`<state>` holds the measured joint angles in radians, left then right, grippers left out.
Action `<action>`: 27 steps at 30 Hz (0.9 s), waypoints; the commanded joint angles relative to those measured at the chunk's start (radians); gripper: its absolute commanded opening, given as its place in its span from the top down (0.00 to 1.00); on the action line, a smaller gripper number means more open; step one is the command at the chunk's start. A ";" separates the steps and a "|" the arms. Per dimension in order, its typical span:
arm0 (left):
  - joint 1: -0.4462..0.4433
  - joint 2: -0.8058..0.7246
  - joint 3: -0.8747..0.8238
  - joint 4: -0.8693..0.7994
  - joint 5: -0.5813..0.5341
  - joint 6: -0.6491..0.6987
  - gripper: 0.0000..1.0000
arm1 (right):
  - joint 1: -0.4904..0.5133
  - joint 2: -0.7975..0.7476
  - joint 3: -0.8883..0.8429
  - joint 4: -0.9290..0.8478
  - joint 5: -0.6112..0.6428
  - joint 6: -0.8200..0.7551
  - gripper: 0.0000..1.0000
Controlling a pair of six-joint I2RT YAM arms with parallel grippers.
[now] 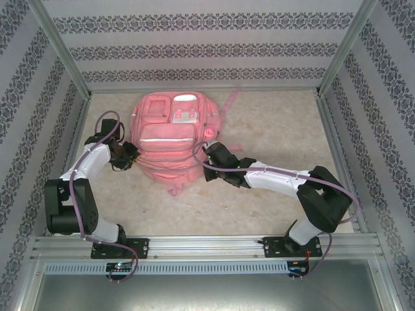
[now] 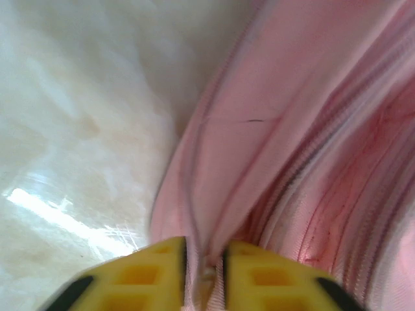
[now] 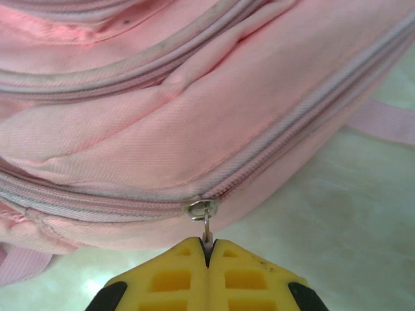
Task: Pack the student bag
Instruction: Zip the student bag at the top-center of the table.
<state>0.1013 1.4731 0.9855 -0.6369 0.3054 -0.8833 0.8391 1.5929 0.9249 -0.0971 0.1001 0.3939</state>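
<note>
Our right gripper [image 3: 208,246] pinches the zip pull [image 3: 206,219] on the student bag [image 1: 170,139]. Our left gripper [image 2: 205,253], cut off, gapes a little around a blurry fold. Pale table [image 1: 279,129], patterned walls [image 1: 194,26].

Your top camera sits above and behind the arm bases, looking down on the whole table [image 1: 279,123] and the student bag [image 1: 168,139]. The wrist cameras look out over the left gripper [image 2: 205,272] and right gripper [image 3: 208,249], very close to the bag's opposite sides, the right on a zip pull [image 3: 202,210]. All three views share the bag.
</note>
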 commanded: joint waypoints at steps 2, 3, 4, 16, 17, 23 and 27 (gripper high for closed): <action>0.003 -0.066 -0.015 -0.054 0.061 0.003 0.48 | 0.028 0.038 0.036 0.000 0.020 0.049 1.00; -0.010 -0.097 -0.036 -0.052 0.084 -0.033 0.43 | 0.031 0.045 0.037 0.005 0.021 0.051 1.00; -0.028 -0.119 -0.054 -0.047 0.103 -0.066 0.41 | 0.031 0.049 0.038 0.007 0.021 0.054 1.00; -0.415 -0.212 -0.154 0.212 0.121 -0.538 0.37 | 0.031 0.061 0.027 0.031 0.020 0.054 1.00; -0.440 -0.198 -0.150 0.235 0.118 -0.564 0.36 | 0.032 0.059 0.025 0.032 0.019 0.054 1.00; -0.542 -0.089 -0.109 0.332 0.119 -0.659 0.32 | 0.031 0.049 0.010 0.044 0.011 0.056 1.00; -0.584 -0.029 -0.085 0.349 0.069 -0.700 0.32 | 0.032 0.049 0.004 0.058 -0.007 0.062 1.00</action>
<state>-0.4587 1.4181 0.8616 -0.3504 0.4133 -1.5017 0.8604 1.6451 0.9394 -0.0666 0.1062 0.4427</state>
